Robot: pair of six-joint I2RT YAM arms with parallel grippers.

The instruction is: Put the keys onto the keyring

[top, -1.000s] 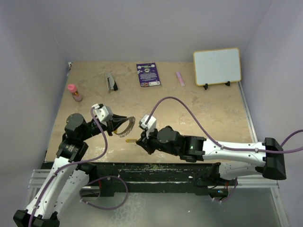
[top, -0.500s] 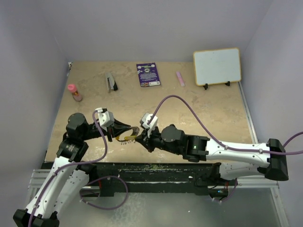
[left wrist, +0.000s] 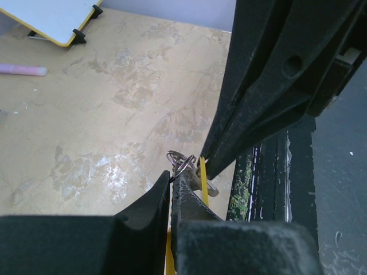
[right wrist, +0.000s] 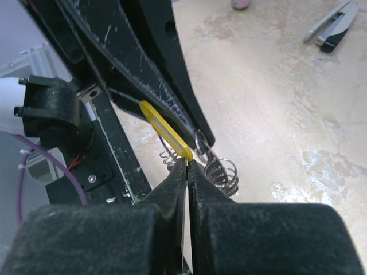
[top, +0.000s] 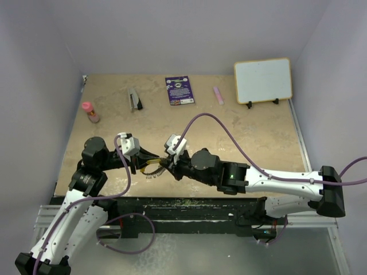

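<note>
Near the table's front edge my two grippers meet tip to tip. My left gripper [top: 149,161] [left wrist: 171,179] is shut on the keyring [left wrist: 181,160], a thin silvery coiled loop [right wrist: 222,174] that hangs slack below the fingertips [top: 152,173]. My right gripper [top: 165,164] [right wrist: 187,163] is shut on one of the keys [right wrist: 166,131] by the end of its flat yellow head. The key [top: 154,162] points at the left fingertips and lies against them right beside the ring. In the left wrist view the key [left wrist: 203,176] shows as a yellow strip. Whether the key sits on the ring cannot be told.
At the back stand a grey-and-black oblong tool [top: 135,99] [right wrist: 336,26], a purple card [top: 179,90], a pink marker [top: 218,95] [left wrist: 23,70] and a small whiteboard [top: 263,80] [left wrist: 51,17]. A pink-capped bottle [top: 89,112] is at the left. The black front rail [left wrist: 269,172] lies just under the grippers.
The two grippers have closed in on each other: the left moved right and down with the keyring, the right moved left with the key. Key and ring now touch.
</note>
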